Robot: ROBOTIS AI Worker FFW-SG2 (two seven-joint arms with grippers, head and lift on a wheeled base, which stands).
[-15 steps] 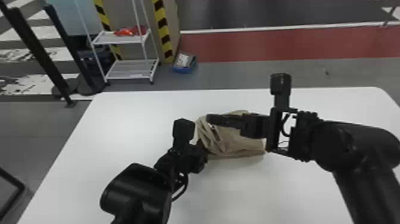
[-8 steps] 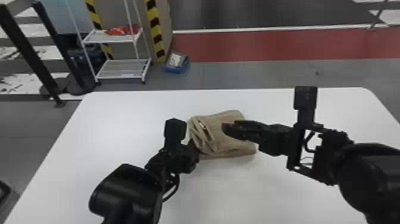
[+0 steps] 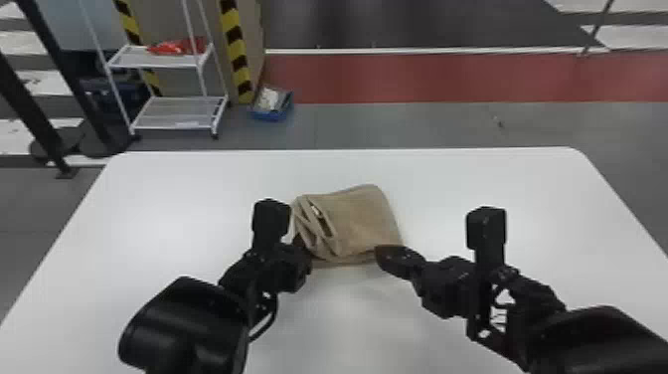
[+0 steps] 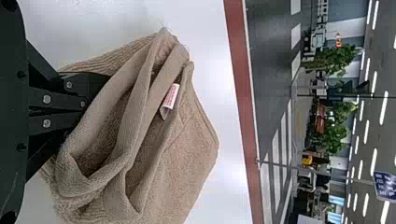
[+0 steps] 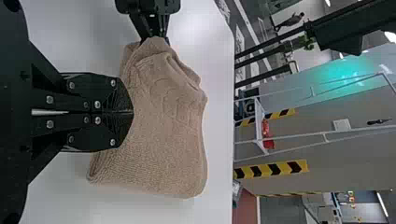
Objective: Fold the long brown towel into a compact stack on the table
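The brown towel (image 3: 360, 219) lies folded into a thick, roughly square bundle mid-table, its layered edges gaping on the left. My left gripper (image 3: 300, 248) is at that left edge, its fingertips hidden among the layers. In the left wrist view the towel (image 4: 182, 154) shows loose loops and a white tag, and folds cover the ends of my left gripper (image 4: 100, 100), which is shut on the towel. My right gripper (image 3: 380, 253) is at the towel's near right edge. The right wrist view has my right gripper (image 5: 130, 112) shut, tips together, in front of the towel (image 5: 159, 140).
The white table (image 3: 189, 184) extends around the towel on all sides. Beyond its far edge stand a white wire shelf (image 3: 174, 112) with a red item on it and a blue bin (image 3: 272, 105) on the floor. Black posts (image 3: 30, 109) rise at the far left.
My right gripper has moved off the towel's top, first right, then down to its near right edge, and its fingers have turned. The left gripper stays at the towel's left edge; the head view has shifted slightly.
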